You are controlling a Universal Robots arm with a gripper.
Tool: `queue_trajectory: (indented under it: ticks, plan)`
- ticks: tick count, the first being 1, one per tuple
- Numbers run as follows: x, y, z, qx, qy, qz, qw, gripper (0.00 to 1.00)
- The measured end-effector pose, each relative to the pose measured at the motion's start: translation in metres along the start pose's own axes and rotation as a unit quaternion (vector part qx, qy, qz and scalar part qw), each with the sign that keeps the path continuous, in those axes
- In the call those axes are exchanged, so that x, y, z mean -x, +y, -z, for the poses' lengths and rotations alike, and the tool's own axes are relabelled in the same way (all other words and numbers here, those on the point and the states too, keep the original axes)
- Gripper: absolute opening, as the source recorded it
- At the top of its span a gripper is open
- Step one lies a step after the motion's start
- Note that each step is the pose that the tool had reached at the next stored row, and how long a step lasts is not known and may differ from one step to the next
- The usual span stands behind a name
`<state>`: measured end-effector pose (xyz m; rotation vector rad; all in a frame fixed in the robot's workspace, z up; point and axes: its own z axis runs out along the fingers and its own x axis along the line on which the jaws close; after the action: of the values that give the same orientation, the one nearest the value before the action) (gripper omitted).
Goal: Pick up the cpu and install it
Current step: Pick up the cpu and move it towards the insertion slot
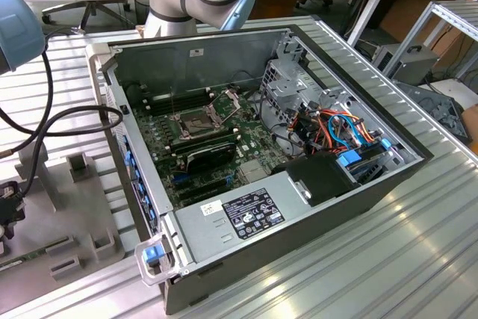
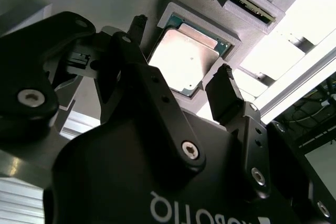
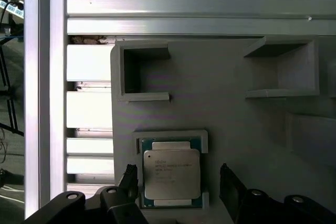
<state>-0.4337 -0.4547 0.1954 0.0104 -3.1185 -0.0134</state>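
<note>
The cpu [image 3: 171,174] is kept flat in a snug tray [image 3: 236,129] pocket so it cannot slide, at eight o'clock from the computer [image 1: 202,57] in the exterior view. The gripper [image 3: 177,176] is held wide open, one finger to each side of it.

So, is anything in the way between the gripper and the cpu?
Nothing visible. In the first wrist view the cpu lies uncovered in the recess of the grey holder, and the open gripper is poised right over it.
</note>
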Motion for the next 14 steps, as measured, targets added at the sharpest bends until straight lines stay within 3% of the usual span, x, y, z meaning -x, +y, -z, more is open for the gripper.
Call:
queue_trajectory:
  ticks: [11,14]
  plan:
    - [0.0,0.0015,-0.0014,0.0,0.0,0.0,1.0,0.73]
    - [0.0,0.0015,-0.0015,-0.0021,0.0,0.0,1.0,0.73]
